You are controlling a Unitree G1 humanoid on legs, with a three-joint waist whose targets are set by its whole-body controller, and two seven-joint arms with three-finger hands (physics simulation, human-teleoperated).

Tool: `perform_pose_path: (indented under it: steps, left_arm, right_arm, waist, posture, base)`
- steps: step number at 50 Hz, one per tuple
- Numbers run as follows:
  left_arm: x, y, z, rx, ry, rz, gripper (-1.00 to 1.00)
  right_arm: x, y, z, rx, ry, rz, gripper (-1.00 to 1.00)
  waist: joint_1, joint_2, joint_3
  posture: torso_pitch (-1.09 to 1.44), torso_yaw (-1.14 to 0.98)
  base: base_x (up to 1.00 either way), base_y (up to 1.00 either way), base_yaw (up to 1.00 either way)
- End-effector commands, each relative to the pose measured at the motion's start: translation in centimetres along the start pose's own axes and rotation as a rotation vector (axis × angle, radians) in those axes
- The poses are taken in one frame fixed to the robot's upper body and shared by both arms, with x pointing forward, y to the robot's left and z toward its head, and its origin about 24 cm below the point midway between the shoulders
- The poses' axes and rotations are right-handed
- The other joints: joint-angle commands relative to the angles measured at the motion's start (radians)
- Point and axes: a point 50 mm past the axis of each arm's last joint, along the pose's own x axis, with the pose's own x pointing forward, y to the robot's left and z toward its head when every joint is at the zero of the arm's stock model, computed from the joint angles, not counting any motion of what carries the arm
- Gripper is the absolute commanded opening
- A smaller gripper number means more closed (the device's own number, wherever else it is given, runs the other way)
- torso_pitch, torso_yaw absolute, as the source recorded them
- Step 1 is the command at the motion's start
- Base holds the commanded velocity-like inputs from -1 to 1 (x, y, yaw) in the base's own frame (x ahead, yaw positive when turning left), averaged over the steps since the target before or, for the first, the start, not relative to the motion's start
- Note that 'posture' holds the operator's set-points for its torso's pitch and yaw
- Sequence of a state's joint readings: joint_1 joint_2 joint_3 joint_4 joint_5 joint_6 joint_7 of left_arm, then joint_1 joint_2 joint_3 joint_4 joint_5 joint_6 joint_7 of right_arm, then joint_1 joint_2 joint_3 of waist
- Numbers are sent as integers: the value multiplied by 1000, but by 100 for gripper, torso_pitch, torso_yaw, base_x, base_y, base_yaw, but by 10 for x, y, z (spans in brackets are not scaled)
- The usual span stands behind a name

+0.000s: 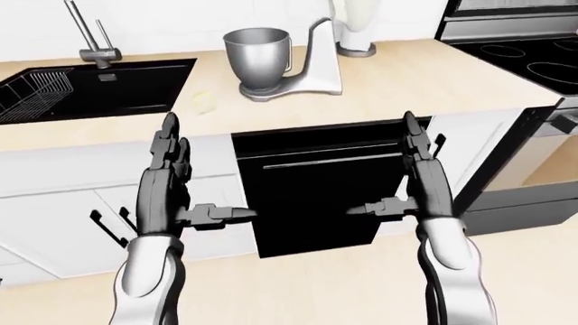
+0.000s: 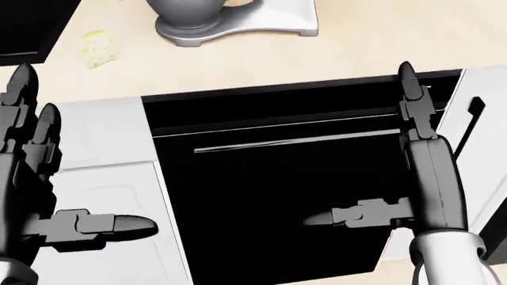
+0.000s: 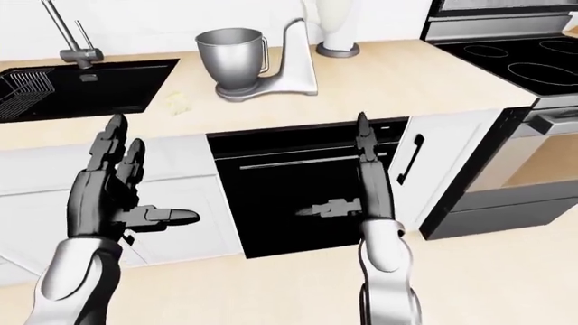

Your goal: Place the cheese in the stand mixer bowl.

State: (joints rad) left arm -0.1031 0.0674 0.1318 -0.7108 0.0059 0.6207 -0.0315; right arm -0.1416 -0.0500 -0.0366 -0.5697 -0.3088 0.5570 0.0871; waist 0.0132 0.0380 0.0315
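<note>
A pale yellow cheese wedge lies on the light wood counter, left of the stand mixer and its steel bowl. In the head view the cheese is at the top left and the mixer base at the top. Both hands hang well below the counter edge, in front of the cabinets. My left hand is open with fingers pointing up and thumb out. My right hand is open the same way. Neither holds anything.
A black dishwasher front sits between my hands. A black sink with a faucet is at the left. A black cooktop and oven stand at the right. White cabinets flank the dishwasher.
</note>
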Motion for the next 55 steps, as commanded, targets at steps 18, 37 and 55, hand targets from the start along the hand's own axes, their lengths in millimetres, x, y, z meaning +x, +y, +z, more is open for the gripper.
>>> perform_pose_path:
  steps: [18, 37, 55]
  left_arm:
    - [-1, -3, 15, -6, -93, -18, 100]
    - [-1, -3, 15, -6, -93, -18, 100]
    - [-1, -4, 15, -6, -93, -20, 100]
  right_arm:
    - [0, -7, 16, -24, -96, -43, 100]
    - [-1, -6, 18, -27, -99, -43, 100]
    - [0, -6, 18, -22, -109, -40, 100]
  waist:
    - [-15, 22, -19]
    - [-8, -81, -26]
    - [-1, -51, -2]
  posture:
    - [0, 0]
    - [0, 0]
    - [0, 0]
  base:
    - [6, 0, 7]
    - [0, 0, 19]
    - [3, 0, 13]
